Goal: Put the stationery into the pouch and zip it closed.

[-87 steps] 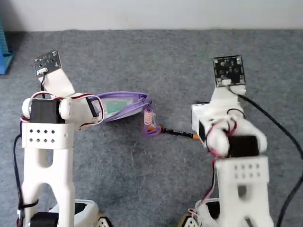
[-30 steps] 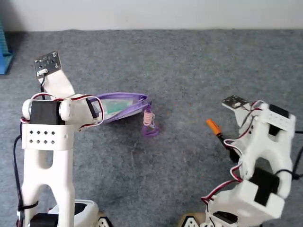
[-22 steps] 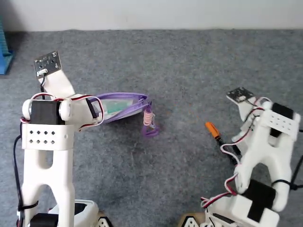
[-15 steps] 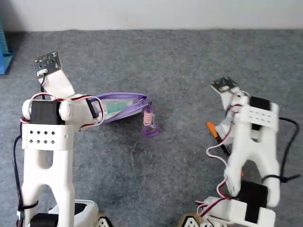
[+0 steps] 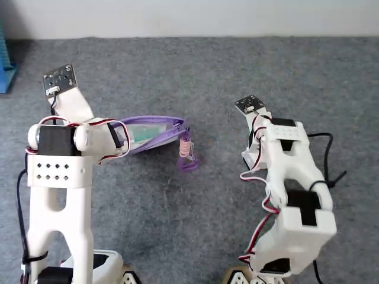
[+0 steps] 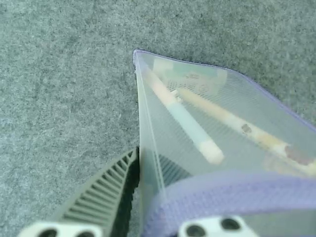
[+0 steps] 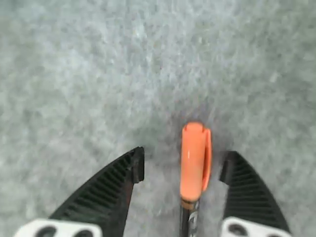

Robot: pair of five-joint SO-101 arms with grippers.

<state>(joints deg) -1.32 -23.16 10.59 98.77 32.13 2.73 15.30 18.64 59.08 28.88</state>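
Clamping the partly filled purple-trimmed mesh pouch [image 6: 212, 123], the left tool [image 6: 148, 197] steadies it; the right tool [image 7: 181, 157], jaws apart, straddles an orange-capped black pen [image 7: 194, 148] not yet packed; zipping remains.

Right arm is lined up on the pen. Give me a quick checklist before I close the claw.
1. Right claw open: ok.
2. Orange-capped pen between its fingers: ok, though it lies nearer one finger.
3. Claw low enough to grip the pen: cannot tell.
4. Left claw shut on the pouch: ok.
5. Pouch mouth open: ok, its edges look spread apart in the high view.
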